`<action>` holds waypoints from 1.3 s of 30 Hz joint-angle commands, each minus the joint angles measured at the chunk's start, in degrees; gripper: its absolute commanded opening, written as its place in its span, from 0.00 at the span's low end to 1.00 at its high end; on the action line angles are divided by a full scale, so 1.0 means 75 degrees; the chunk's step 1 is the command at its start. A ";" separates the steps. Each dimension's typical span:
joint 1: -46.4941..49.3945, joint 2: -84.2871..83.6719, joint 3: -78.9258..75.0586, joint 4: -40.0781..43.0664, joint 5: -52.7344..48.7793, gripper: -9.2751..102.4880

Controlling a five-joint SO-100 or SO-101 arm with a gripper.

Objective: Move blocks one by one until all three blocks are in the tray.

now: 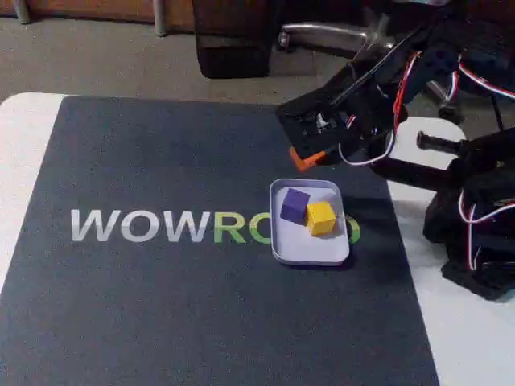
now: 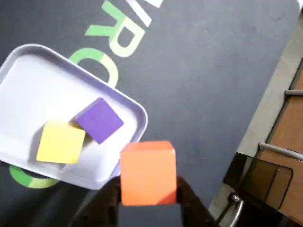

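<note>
Orange block (image 1: 306, 159) sits clamped in the end effector (image 1: 310, 161) in the fixed view, held above the mat (image 1: 161, 305) just off the far rim of the tray (image 1: 278, 241). Purple block (image 1: 294, 204) and yellow block (image 1: 321, 217) already lie touching in the tray's far half, toward the counter's right edge. We should release it here, at the tray's far end, behind those two.

Wrist view: orange block (image 2: 147, 172) gripped between the dark fingers (image 2: 191, 198), overlapping the tray rim (image 2: 137, 113); that offset is clearer here, height clearer in the fixed view.
</note>
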 commanded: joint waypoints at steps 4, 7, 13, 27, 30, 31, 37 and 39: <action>0.0000 0.0164 -0.0035 -0.0164 0.0070 0.24; -0.0035 0.0141 -0.0035 -0.0223 0.0129 0.29; -0.0094 0.0129 -0.0035 -0.0281 0.0234 0.31; -0.0363 0.0152 -0.0035 -0.0422 0.0797 0.31; -0.0645 0.0141 -0.0047 -0.0633 0.1488 0.31; -0.0715 0.0141 -0.0070 -0.0668 0.1664 0.31; -0.1078 0.0105 -0.0270 -0.0738 0.2531 0.31; -0.1195 0.0105 -0.0352 -0.0738 0.2777 0.31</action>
